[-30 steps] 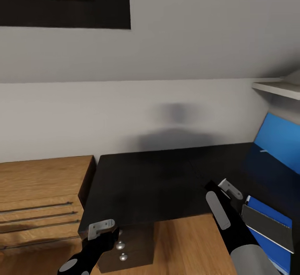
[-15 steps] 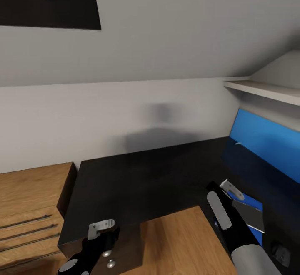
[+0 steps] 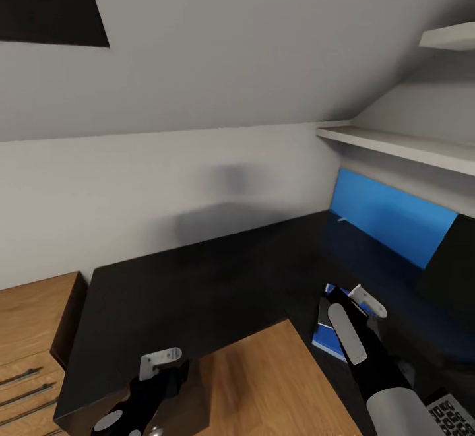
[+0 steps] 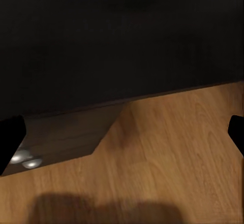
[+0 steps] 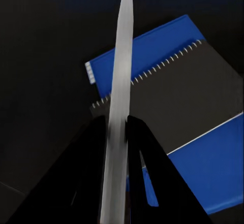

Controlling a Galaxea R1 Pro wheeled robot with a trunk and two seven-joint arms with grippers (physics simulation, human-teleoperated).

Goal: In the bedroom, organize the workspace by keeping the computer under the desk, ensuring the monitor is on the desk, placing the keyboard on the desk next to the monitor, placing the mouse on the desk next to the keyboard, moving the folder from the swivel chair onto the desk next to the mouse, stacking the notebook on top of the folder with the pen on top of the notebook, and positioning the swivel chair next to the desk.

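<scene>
Right pincer (image 5: 118, 132) clamped on the pen (image 5: 118, 97), a thin pale stick held between the dark fingers, long axis running straight out past the tips. Directly beyond the tips in the right wrist view: the notebook (image 5: 178, 97), dark grey cover w/ spiral binding, lying flat on the folder (image 5: 152, 46), blue showing past two sides. Both flat on the counter (image 3: 198, 284), glossy black top.

In the head view, right pincer (image 3: 365, 299) just above the folder (image 3: 324, 340) at the counter's right wing; keyboard (image 3: 455, 416) corner near the frame's lower right, monitor (image 3: 448, 271) dark panel at far right, w/ a blue panel standing along the wall behind.

Key relation, as judged: stack sits below and slightly ahead of the right pincer, so a short drop w/ the pen's long axis laid flat along the notebook cover looks enough. Right arm far nearer.

Left pincer (image 3: 160, 362) low by the counter's front edge, well apart from the stack; in the left wrist view fingers wide apart, nothing between, drawer knobs (image 4: 25, 159) nearby.
</scene>
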